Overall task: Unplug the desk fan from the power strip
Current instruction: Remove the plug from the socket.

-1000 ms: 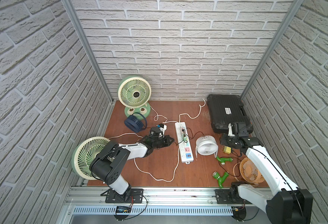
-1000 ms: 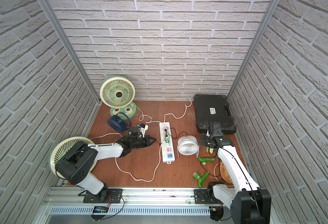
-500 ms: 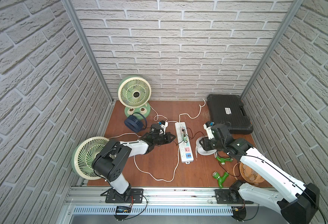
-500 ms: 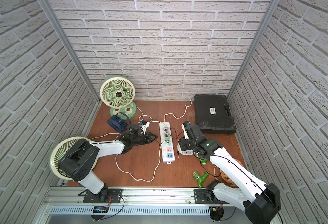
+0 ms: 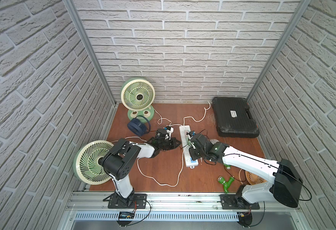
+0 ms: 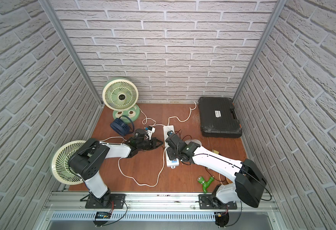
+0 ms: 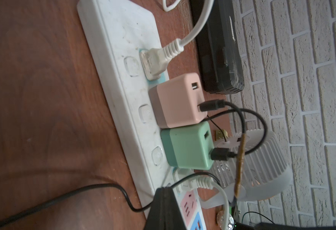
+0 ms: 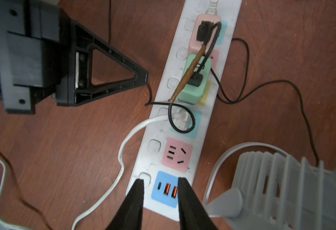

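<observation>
We look down into a booth closed on three sides by pale grey brick walls [image 5: 183, 49], floored with a reddish-brown wooden worktop [image 5: 203, 179]. A black case [image 5: 234, 117] lies flat in the far right corner. A cream-and-green fan [image 5: 91, 161] stands at the near left edge, and a second green fan [image 5: 138, 96] stands against the back wall. The power strip [image 5: 190, 162] lies lengthwise at mid-worktop, with white cords looping off it. A small white fan [image 8: 282, 189] sits just beside its near end. The right end effector [image 8: 161, 179] hangs over the strip's blue USB panel, fingers slightly spread. The left end effector [image 8: 143, 77], pressed together, points at the strip's long side, just short of it. A pink adapter [image 7: 179, 99] and a green adapter [image 7: 189, 145] sit plugged in, touching.
</observation>
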`<state>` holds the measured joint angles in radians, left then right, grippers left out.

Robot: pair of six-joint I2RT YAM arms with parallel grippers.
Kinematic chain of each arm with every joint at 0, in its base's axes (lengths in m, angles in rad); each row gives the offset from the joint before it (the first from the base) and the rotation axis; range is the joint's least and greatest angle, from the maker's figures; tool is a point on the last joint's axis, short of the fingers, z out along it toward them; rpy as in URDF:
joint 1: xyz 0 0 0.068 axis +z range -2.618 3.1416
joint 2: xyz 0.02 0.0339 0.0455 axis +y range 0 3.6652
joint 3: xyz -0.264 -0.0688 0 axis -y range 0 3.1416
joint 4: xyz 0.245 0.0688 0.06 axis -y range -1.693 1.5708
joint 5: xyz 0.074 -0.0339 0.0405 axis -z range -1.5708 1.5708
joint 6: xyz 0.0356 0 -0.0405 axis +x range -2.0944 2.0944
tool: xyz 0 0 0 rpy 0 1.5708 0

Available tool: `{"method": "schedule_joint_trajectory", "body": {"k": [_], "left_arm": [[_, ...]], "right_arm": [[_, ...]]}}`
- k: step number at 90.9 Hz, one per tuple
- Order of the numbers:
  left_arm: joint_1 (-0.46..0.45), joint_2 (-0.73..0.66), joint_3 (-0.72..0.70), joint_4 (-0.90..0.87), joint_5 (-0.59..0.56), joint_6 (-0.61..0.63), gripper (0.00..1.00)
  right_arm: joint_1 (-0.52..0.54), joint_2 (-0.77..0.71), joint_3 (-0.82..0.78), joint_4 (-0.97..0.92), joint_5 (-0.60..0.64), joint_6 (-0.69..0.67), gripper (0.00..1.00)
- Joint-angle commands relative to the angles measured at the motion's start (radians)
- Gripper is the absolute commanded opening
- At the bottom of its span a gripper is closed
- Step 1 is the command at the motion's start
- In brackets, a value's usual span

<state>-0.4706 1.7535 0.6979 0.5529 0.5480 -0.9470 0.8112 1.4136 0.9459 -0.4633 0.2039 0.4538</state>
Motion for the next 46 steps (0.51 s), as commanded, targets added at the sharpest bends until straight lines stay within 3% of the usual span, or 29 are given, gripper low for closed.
{"method": "schedule_joint_trajectory", "body": {"k": [1,46], "left_arm": [[-0.010,0.014,0.013,0.075,0.018,-0.011,0.00],[-0.031,0.051,0.006,0.122,0.026,-0.032,0.00]], "right_arm": [[0.016,0.026,-0.012,0.123,0.082,0.049,0.32],[0.015,0.167,-0.023,0.209,0.195,0.124,0.22]]}}
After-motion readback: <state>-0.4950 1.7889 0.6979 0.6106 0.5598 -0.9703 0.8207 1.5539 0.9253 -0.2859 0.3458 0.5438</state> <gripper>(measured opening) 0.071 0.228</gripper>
